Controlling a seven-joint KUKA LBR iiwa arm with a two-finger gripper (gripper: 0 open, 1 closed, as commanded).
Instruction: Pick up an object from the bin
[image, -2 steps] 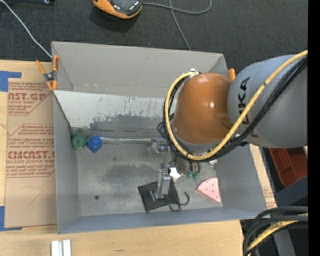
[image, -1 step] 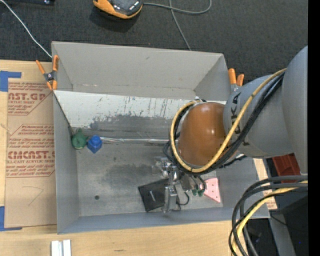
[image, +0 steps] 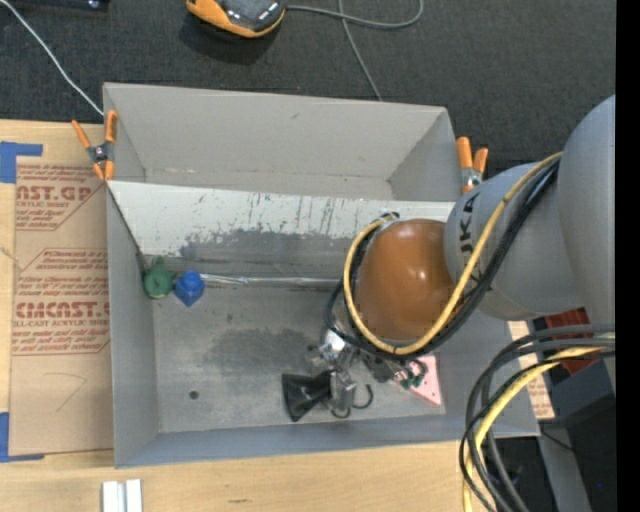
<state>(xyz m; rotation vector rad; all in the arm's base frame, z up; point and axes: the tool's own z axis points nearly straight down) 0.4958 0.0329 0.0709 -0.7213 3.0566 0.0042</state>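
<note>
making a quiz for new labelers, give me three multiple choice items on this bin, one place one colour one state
1. Where are the green piece and blue piece? A) far left, by the back wall B) front right C) front middle
2. What colour is the flat piece beside the arm? A) yellow B) pink C) white
3. How is the black object? A) leaning on a wall B) on the blue piece C) on the bin floor beside the gripper
Key: 1 A, both sit at the left; 2 B, its pink corner shows; 3 C, it lies by the gripper.
</note>
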